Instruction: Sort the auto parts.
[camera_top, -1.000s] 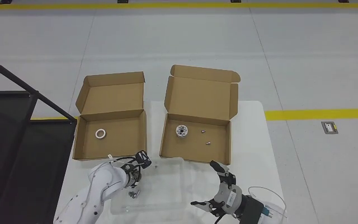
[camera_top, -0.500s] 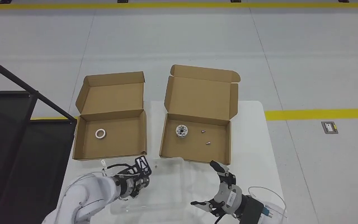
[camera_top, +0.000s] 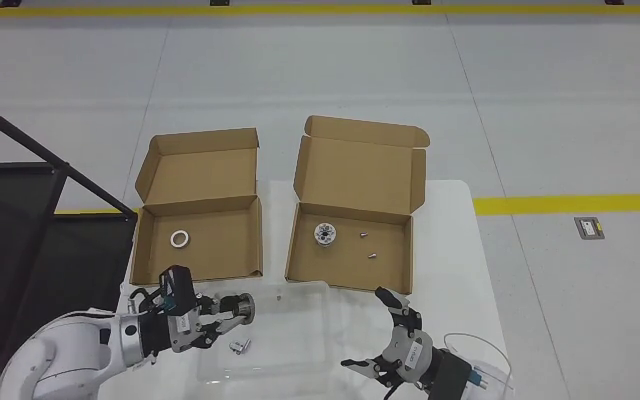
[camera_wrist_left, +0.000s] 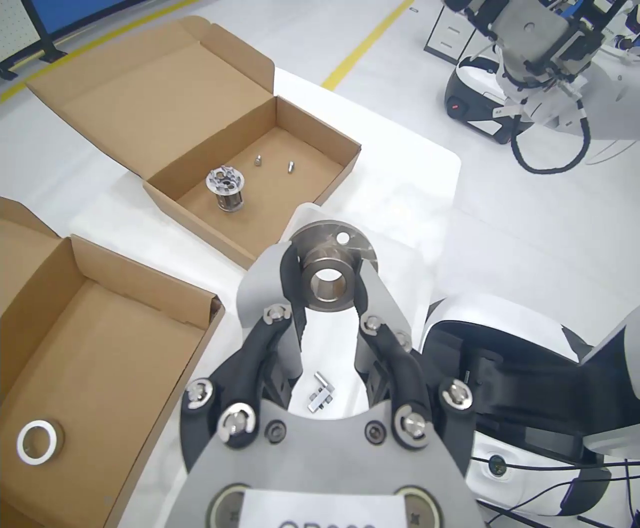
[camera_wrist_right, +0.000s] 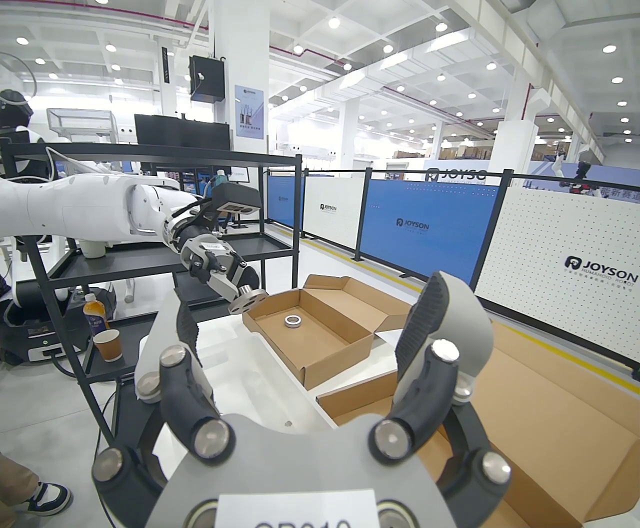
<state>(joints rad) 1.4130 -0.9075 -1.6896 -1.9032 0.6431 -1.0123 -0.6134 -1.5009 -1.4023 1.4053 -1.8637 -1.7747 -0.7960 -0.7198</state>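
My left gripper is shut on a flanged metal bushing, held above the left end of the clear plastic tray. Small metal pieces lie in the tray beneath it. The left cardboard box holds a white ring. In the right cardboard box are a toothed metal part and two small screws. My right gripper stands open with nothing in it at the tray's right end. The right wrist view has the bushing farther off.
A black shelf cart stands close to the table's left edge, with a paper cup on a lower shelf. Both boxes have their lids standing up at the back. White table shows to the right of the right box.
My left arm pulled back to the left and turned its wrist, lifting the bushing up out of the tray. The right arm stayed still.
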